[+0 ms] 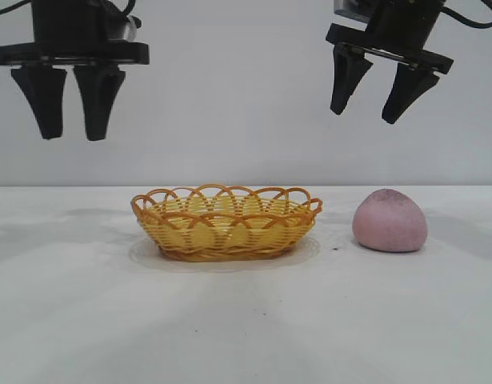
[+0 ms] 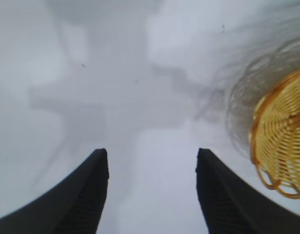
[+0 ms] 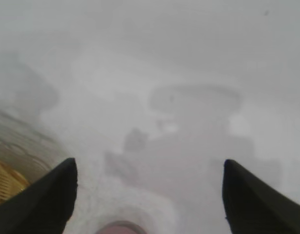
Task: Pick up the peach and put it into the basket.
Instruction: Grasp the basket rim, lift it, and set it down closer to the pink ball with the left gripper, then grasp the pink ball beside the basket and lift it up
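Observation:
The dusty pink peach (image 1: 390,221) rests on the white table, to the right of the yellow-orange woven basket (image 1: 226,222), a short gap between them. My right gripper (image 1: 372,102) hangs high above the peach, slightly to its left, open and holding nothing. In the right wrist view a sliver of the peach (image 3: 121,228) shows at the frame edge between the open right gripper (image 3: 149,171) fingers, and part of the basket (image 3: 7,181) sits beside one finger. My left gripper (image 1: 70,126) hangs high to the left of the basket, open and empty. The basket's rim (image 2: 281,141) appears beside the left gripper (image 2: 152,158) in its wrist view.
The white table (image 1: 86,320) stretches wide in front of and around both objects, with a plain white wall behind. Shadows of the arms fall on the tabletop.

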Robot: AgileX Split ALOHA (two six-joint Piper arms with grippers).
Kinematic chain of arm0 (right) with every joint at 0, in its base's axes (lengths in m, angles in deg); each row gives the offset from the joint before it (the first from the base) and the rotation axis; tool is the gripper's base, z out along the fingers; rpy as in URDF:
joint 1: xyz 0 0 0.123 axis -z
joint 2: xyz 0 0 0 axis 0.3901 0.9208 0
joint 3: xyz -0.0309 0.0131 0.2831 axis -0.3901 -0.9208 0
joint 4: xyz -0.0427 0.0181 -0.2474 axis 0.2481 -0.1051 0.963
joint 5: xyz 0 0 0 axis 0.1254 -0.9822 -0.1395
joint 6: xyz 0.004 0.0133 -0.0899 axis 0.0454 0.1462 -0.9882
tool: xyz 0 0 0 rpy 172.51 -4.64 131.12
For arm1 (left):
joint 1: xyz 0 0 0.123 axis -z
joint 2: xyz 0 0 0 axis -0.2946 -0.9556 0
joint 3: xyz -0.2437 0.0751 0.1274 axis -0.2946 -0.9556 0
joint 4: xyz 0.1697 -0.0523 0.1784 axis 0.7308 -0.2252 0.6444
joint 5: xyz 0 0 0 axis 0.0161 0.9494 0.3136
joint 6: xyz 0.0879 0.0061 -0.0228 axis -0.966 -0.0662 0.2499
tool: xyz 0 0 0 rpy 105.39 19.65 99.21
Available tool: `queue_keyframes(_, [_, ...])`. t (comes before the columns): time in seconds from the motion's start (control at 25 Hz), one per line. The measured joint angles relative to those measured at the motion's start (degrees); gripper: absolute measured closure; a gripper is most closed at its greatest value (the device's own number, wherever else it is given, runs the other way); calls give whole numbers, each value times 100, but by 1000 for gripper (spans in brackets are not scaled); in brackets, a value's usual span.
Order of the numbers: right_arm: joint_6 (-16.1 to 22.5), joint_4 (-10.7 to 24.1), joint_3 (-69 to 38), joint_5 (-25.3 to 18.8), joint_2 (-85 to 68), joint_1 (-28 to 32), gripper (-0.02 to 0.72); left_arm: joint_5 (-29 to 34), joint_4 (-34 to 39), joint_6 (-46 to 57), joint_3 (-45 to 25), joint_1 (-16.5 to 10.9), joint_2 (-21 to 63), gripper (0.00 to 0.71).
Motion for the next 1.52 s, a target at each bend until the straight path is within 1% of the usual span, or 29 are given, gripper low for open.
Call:
queue_keyframes(0.08, [0, -5, 0, -9, 0, 0, 174, 10, 238, -42, 0, 0, 0, 319])
queue_keyframes(0.2, [0, -14, 0, -23, 0, 0, 174, 10, 167, -209, 0, -145, 0, 319])
queue_keyframes(0.4, [0, -18, 0, -49, 0, 0, 174, 10, -137, -344, 0, -587, 2, 319])
queue_keyframes(0.72, [0, -18, 0, -70, 0, 0, 174, 10, -149, -381, -10, -1270, 186, 319])
queue_keyframes(0.8, [0, -18, 0, -70, 0, 0, 174, 10, -149, -381, -117, -1371, 341, 319])
queue_keyframes(0.88, [0, -18, 0, -70, 0, 0, 174, 15, -149, -391, -292, -1433, 533, 319])
queue_keyframes(1.0, [0, -27, 0, -70, 0, 0, 174, 15, -113, -391, -694, -1437, 957, 319])
queue_keyframes(1.12, [0, -27, 0, -70, 0, 0, 174, 15, -113, -356, -1264, -1437, 1517, 319])
queue_keyframes(1.4, [0, -27, 0, -70, 0, 0, 174, 25, -136, -14, -2646, -1437, 3152, 319])
queue_keyframes(1.52, [0, -27, 0, -70, 0, 0, 174, 30, -160, 40, -3248, -1437, 4054, 319])
